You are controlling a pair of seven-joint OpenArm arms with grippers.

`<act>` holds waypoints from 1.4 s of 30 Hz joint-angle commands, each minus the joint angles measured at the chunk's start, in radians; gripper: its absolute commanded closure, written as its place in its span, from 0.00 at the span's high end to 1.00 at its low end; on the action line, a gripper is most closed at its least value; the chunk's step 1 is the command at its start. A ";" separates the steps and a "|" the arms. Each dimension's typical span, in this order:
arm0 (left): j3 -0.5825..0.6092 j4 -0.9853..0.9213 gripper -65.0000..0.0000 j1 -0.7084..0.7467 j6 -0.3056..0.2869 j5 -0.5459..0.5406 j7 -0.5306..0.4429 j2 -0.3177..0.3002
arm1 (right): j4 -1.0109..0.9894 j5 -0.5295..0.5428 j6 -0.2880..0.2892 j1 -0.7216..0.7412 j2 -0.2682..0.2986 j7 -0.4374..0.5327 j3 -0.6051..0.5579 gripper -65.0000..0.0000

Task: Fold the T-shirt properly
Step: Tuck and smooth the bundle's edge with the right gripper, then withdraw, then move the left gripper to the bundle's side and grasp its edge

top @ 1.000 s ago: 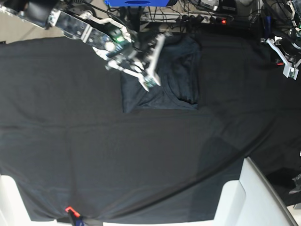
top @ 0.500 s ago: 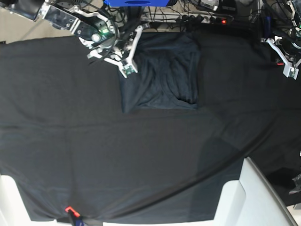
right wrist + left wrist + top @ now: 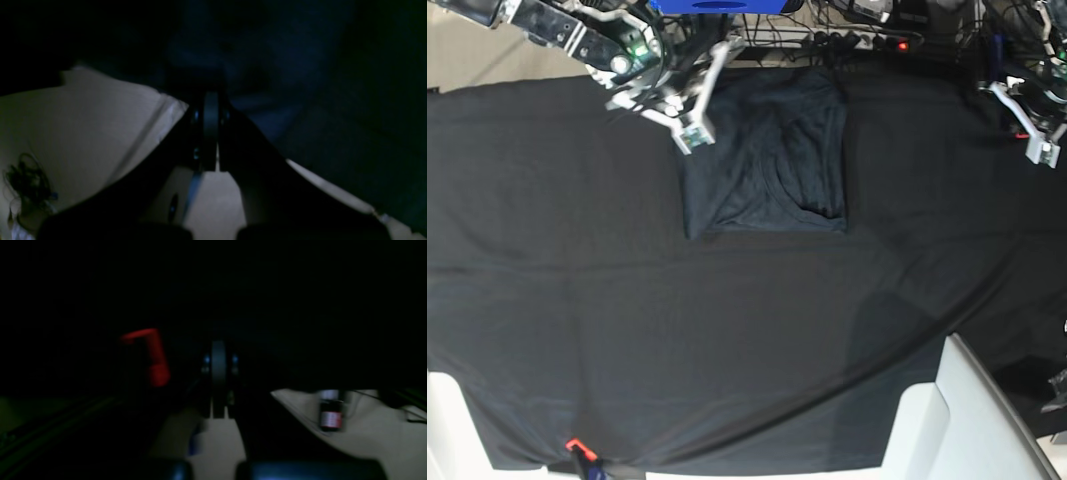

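Note:
The T-shirt [image 3: 767,160] lies folded into a compact blue-grey rectangle at the far middle of the black tablecloth [image 3: 627,320]. My right gripper [image 3: 693,135] hovers just off the shirt's upper left corner, shut and holding nothing. In the right wrist view the shut fingers [image 3: 210,126] point past bluish shirt fabric [image 3: 267,66]. My left gripper [image 3: 1039,150] hangs at the far right edge of the cloth, well away from the shirt, shut and empty. In the dark left wrist view its fingers [image 3: 218,373] are pressed together.
A power strip [image 3: 867,42] with a red light and tangled cables run along the far edge. A blue object [image 3: 717,5] sits at the top. White furniture parts [image 3: 967,420] stand at the near right and near left [image 3: 447,420]. A small red clip [image 3: 575,445] sits at the near edge.
My right arm has pulled back from over the shirt's left half toward the far left, leaving the shirt flat. The left arm has stayed still.

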 commanded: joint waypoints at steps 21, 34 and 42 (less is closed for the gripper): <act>0.235 -0.138 1.00 -0.095 -0.009 -0.836 0.141 0.054 | 0.158 -0.001 0.004 -0.110 0.007 0.125 0.389 0.00; 0.313 -0.253 1.00 -0.184 -0.009 -0.561 0.138 0.214 | 0.085 -0.001 0.004 -0.119 0.006 0.127 0.388 0.00; 0.324 -0.253 1.00 -0.184 -0.009 -0.533 0.138 0.244 | 0.085 -0.001 0.004 -0.124 0.006 0.131 0.389 0.00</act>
